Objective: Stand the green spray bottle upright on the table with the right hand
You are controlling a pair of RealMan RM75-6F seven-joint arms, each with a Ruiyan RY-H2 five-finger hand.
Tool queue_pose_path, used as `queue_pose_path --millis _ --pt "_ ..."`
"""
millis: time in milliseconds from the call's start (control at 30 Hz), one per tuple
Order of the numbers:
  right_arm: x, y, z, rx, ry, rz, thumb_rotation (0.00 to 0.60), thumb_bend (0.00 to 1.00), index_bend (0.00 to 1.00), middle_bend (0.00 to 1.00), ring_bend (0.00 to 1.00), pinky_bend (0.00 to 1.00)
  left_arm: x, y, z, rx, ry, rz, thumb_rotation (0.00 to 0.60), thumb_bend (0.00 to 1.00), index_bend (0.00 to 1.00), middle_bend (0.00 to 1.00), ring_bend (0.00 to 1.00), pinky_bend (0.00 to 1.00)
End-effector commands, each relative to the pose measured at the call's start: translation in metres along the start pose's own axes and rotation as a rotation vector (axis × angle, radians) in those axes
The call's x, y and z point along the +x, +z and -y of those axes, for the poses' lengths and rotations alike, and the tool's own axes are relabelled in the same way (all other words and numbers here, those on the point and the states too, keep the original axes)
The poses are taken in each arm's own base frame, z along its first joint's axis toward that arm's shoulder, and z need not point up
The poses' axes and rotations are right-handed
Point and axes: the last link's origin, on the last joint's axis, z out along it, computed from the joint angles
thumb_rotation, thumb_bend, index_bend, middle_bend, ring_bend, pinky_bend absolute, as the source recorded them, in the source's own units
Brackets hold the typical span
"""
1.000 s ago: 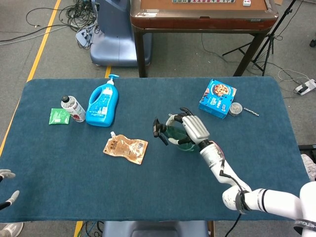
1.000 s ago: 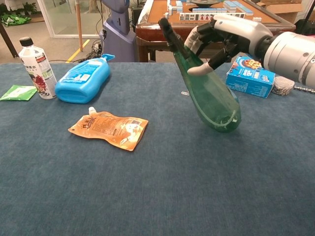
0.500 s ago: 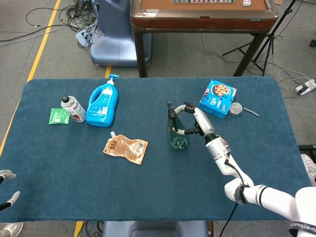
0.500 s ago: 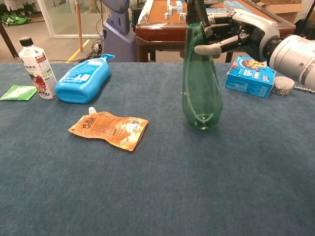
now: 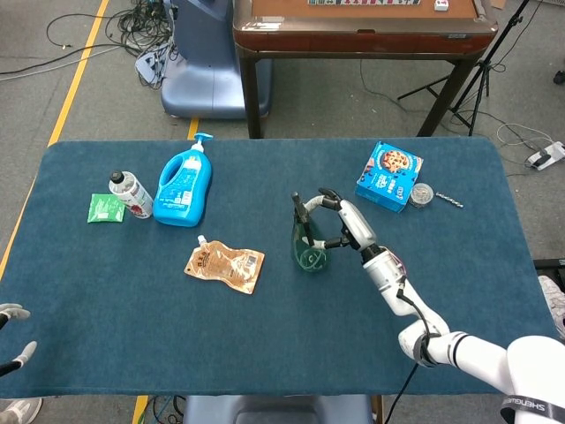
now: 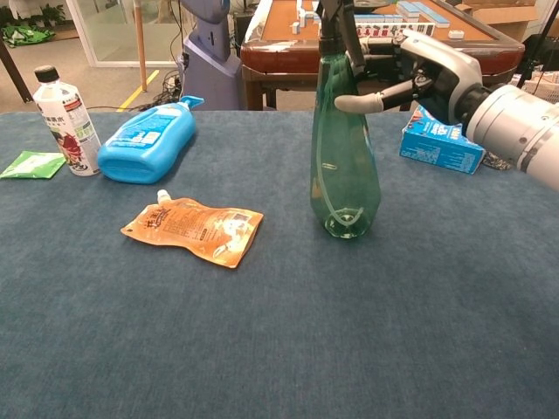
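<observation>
The green spray bottle (image 6: 343, 166) stands upright on the blue table (image 6: 279, 349), its base on the cloth near the middle; in the head view the bottle (image 5: 307, 243) is seen from above. My right hand (image 6: 419, 74) is at the bottle's top from the right. Its thumb lies against the neck and its fingers (image 5: 328, 201) wrap around the black trigger head. The right hand (image 5: 346, 225) grips the bottle there. My left hand (image 5: 11, 336) sits at the table's near left edge, fingers apart, holding nothing.
A blue detergent bottle (image 5: 184, 187) lies at the back left beside a white bottle (image 5: 130, 194) and a green packet (image 5: 106, 208). An orange pouch (image 5: 225, 265) lies left of the spray bottle. A blue cookie box (image 5: 389, 175) and a round metal piece (image 5: 421, 194) sit at the back right.
The right hand swung the spray bottle from a steep tilt to upright, then shifted it slightly left. The left hand has not moved.
</observation>
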Motion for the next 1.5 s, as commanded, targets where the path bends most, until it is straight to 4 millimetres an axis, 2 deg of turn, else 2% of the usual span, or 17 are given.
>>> queue_pose_path --millis 33,300,733,933,1500 --pt "-0.003 -0.001 0.0 0.022 -0.019 0.01 0.6 0.18 0.58 0.44 0.3 0.11 0.001 0.0 -0.001 -0.003 0.0 -0.002 0.6 0.26 0.39 0.31 0.29 0.16" --pt "-0.004 -0.007 -0.002 0.042 -0.035 0.013 0.6 0.04 0.36 0.31 0.22 0.11 0.001 0.001 -0.003 -0.007 0.006 0.004 0.6 0.26 0.39 0.31 0.29 0.15" --pt "0.009 -0.024 -0.005 0.052 -0.03 -0.008 0.575 0.01 0.06 0.18 0.14 0.08 0.001 0.003 -0.009 -0.022 0.01 0.006 0.6 0.26 0.39 0.31 0.29 0.15" --pt "0.015 -0.031 -0.005 0.036 -0.066 0.005 0.571 0.0 0.01 0.13 0.1 0.04 0.001 0.004 -0.011 -0.029 0.01 0.007 0.6 0.26 0.39 0.31 0.29 0.15" --pt "0.039 -0.049 -0.003 -0.053 -0.273 0.079 0.57 0.0 0.01 0.13 0.07 0.02 0.001 0.006 -0.013 -0.039 0.011 0.009 0.6 0.26 0.39 0.31 0.29 0.15"
